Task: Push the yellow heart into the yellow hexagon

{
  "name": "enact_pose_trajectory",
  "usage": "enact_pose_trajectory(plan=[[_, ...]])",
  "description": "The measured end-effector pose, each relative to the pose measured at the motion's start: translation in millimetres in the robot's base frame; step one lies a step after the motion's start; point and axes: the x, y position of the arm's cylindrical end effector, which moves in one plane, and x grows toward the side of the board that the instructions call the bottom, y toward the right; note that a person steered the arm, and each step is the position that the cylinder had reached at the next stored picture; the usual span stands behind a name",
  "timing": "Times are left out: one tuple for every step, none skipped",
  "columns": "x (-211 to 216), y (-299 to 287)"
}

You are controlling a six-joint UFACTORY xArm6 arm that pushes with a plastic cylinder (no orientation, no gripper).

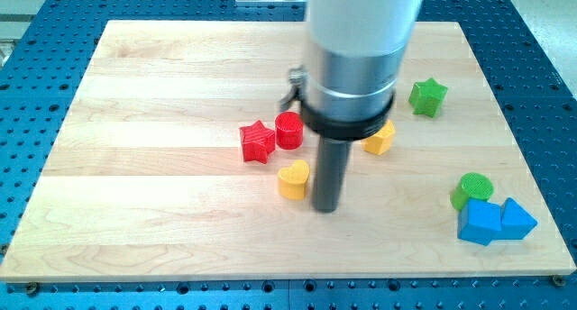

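Note:
The yellow heart (pixel 293 178) lies on the wooden board just below the red blocks, near the middle. The yellow hexagon (pixel 382 140) sits up and to the right of it, partly hidden behind the arm's body. My tip (pixel 325 207) rests on the board just right of the heart and slightly below it, close to touching it.
A red star (pixel 258 142) and a red cylinder (pixel 288 130) sit side by side above the heart. A green star (pixel 427 96) is at the upper right. A green cylinder (pixel 472 189), a blue cube (pixel 480 223) and a blue triangle (pixel 517 220) cluster at the lower right.

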Motion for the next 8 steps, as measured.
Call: enact_pose_trajectory(plan=[[33, -65], [-15, -59], [-27, 33], [-38, 53], [-27, 8], [-76, 14], [-80, 35], [-79, 35]])
